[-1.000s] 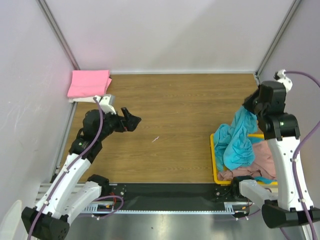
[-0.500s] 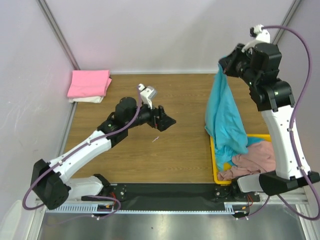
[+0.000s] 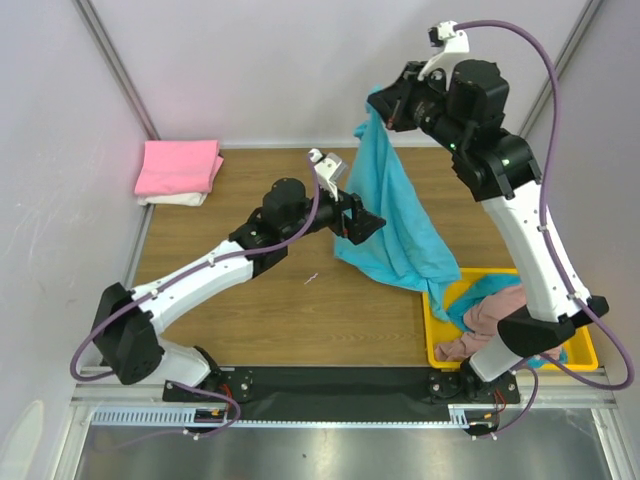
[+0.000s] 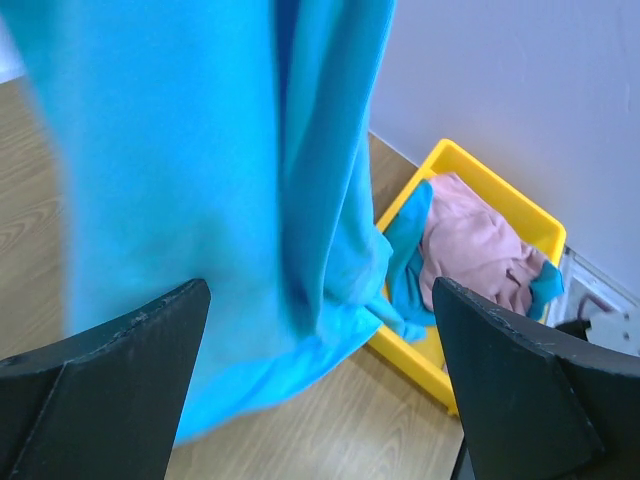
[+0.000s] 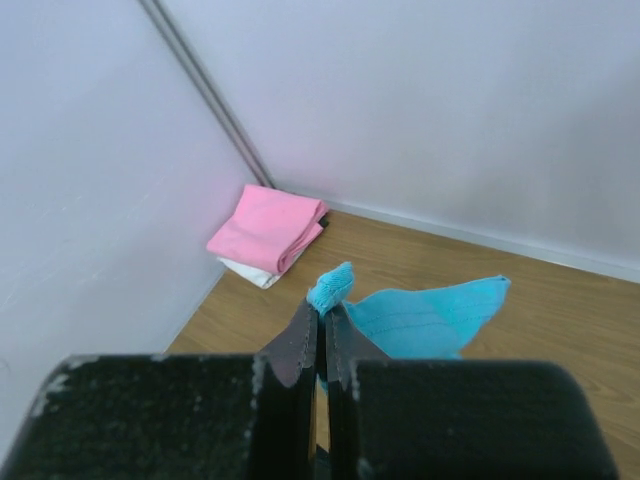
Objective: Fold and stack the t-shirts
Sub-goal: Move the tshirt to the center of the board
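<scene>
My right gripper (image 3: 381,103) is raised high and shut on the edge of a turquoise t-shirt (image 3: 398,225), which hangs from it down to the yellow bin (image 3: 432,330). In the right wrist view the cloth tip (image 5: 332,286) is pinched between the shut jaws. My left gripper (image 3: 362,224) is open, right beside the hanging shirt, which fills the left wrist view (image 4: 200,180). A folded pink t-shirt (image 3: 179,166) lies on a folded white one (image 3: 170,199) at the back left corner.
The yellow bin at the front right holds a pale pink garment (image 3: 495,315) and more turquoise cloth. It also shows in the left wrist view (image 4: 480,200). Walls and corner posts close in the wooden table (image 3: 250,310) on three sides.
My right gripper has lifted the turquoise shirt out of the bin, up and to the left. My left arm has reached right across the table to the hanging shirt.
</scene>
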Motion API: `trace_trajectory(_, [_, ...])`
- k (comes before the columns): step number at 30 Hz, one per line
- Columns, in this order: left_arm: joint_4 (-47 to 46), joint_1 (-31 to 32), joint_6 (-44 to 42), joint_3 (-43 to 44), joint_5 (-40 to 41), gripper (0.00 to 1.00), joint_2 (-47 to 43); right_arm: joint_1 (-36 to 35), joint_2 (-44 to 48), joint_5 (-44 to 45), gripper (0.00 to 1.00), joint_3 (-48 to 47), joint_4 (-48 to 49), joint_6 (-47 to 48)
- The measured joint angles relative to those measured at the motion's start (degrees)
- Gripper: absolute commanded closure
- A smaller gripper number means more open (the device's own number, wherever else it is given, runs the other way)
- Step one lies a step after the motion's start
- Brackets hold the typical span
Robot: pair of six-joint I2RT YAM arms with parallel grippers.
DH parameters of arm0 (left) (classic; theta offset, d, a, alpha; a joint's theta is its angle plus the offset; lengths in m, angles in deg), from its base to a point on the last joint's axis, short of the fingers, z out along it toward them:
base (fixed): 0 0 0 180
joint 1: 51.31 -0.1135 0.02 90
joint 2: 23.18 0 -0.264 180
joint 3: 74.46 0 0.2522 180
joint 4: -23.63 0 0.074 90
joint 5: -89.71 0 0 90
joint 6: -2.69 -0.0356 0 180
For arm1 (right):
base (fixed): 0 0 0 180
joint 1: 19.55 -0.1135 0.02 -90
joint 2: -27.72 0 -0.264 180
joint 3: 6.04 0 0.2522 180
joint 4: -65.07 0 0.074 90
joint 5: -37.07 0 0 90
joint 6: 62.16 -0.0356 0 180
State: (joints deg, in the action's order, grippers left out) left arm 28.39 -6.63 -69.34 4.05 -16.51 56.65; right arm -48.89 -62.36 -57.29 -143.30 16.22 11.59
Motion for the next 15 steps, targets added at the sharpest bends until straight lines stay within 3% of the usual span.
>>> trace_trajectory(4, [-1.77,1.55,2.36,0.85,3.04,0.05,3.02,-1.77,-1.68,1.03,1.0,-0.61,1.33,0.09])
trace_trajectory(8, [-2.47,2.67,5.77,2.95,7.32,0.19,7.32,-2.1,-2.95,2.08,1.0,-0.61,2.47,0.0])
trace_trajectory(11, [-2.05,2.84,7.41,4.24,11.56,0.36,10.01,-2.25,-3.28,2.6,1.0,-0.55,3.15,0.0])
trace_trajectory(12, [-1.99,2.82,7.69,4.35,12.63,0.54,10.4,-2.4,-3.28,2.86,1.0,-0.44,3.41,0.0])
trace_trajectory(14, [-1.95,2.82,8.5,4.39,14.73,0.69,10.8,-2.71,-3.28,3.13,1.0,-0.17,4.09,0.02])
trace_trajectory(15, [-1.97,2.82,8.59,4.39,15.21,0.81,10.8,-2.84,-3.28,3.45,1.0,-0.04,4.26,0.04])
